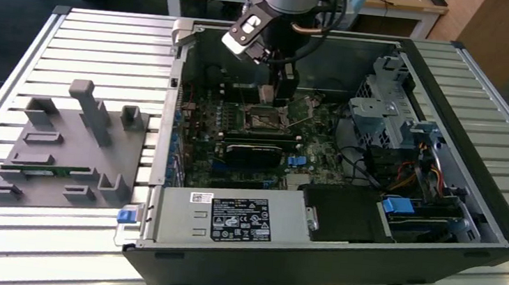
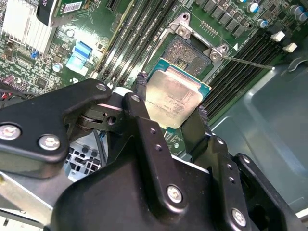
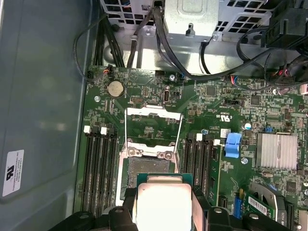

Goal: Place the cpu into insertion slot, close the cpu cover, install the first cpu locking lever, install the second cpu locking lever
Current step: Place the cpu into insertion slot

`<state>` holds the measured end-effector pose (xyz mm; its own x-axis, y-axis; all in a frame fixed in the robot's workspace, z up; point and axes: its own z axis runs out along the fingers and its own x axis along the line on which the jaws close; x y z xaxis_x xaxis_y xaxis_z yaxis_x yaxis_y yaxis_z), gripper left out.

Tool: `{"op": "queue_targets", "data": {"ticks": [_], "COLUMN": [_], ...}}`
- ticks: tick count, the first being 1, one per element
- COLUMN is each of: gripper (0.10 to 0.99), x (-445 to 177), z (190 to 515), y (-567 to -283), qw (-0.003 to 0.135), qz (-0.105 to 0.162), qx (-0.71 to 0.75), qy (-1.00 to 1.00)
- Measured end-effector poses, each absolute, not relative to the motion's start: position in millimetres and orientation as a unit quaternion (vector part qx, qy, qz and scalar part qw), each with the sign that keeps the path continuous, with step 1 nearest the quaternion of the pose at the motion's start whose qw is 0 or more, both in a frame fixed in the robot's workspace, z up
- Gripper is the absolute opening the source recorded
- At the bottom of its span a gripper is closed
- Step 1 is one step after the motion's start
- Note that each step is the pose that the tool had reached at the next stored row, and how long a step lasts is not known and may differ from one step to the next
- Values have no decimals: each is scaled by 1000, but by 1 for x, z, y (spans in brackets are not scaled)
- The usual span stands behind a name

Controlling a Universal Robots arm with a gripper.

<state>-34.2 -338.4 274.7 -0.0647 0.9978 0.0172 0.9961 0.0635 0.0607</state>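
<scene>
My gripper [image 1: 283, 95] reaches down into the open computer case [image 1: 472, 205] and is shut on the cpu [image 2: 175, 96]. It holds the silvery chip by two opposite edges between black fingers [image 2: 140, 84]. The cpu [image 3: 163, 202] hangs tilted just above and beside the insertion slot [image 2: 190, 53], apart from it. The slot [image 3: 147, 168] lies open with its dark contact field bare. The cpu cover [image 3: 154, 111] is swung back and tilted up off the board beyond the slot. Thin locking levers [image 3: 180, 139] stand released along both sides of the slot.
Memory slots [image 3: 98, 168] flank the socket on both sides. A long black module [image 1: 258, 153], a power supply [image 1: 228, 218], a metal drive cage [image 1: 389, 106] and cables [image 1: 365, 160] crowd the case. A grey fixture block [image 1: 67, 145] sits on the slatted table at the exterior view's left.
</scene>
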Motion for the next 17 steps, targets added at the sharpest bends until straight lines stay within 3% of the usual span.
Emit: {"op": "queue_targets", "data": {"ticks": [17], "gripper": [537], "x": [-34], "z": [256], "y": [-330], "qw": [15], "qz": [27], "qx": [708], "qy": [705]}}
